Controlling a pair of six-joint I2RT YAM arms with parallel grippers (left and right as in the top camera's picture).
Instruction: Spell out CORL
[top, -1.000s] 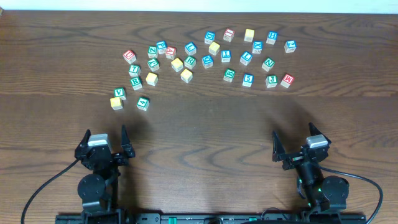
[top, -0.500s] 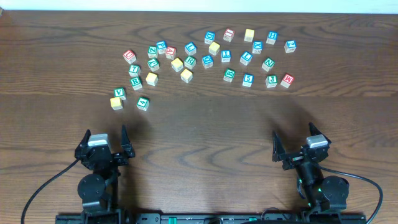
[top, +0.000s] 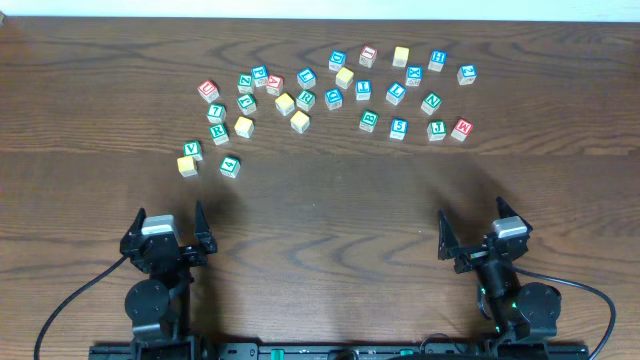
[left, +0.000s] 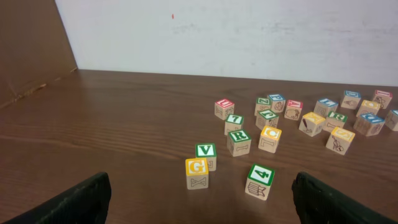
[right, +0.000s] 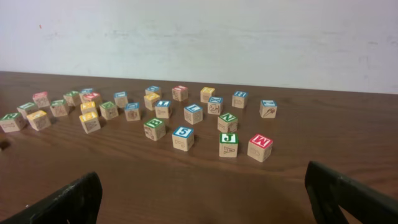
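Note:
Many small wooden letter cubes lie scattered across the far half of the table. The green R cube sits at the left of the scatter, and it also shows in the left wrist view. A yellow-topped C cube is just right of it. The blue L cube lies right of centre. Other yellow-topped cubes lie mid-scatter; their letters are unreadable. My left gripper and my right gripper are open, empty, near the front edge, far from the cubes.
Nearest the left gripper are a yellow G cube, a green V cube and a green 4 cube. Nearest the right gripper are a green J cube, a red M cube and a blue 5 cube. A white wall runs behind the table.

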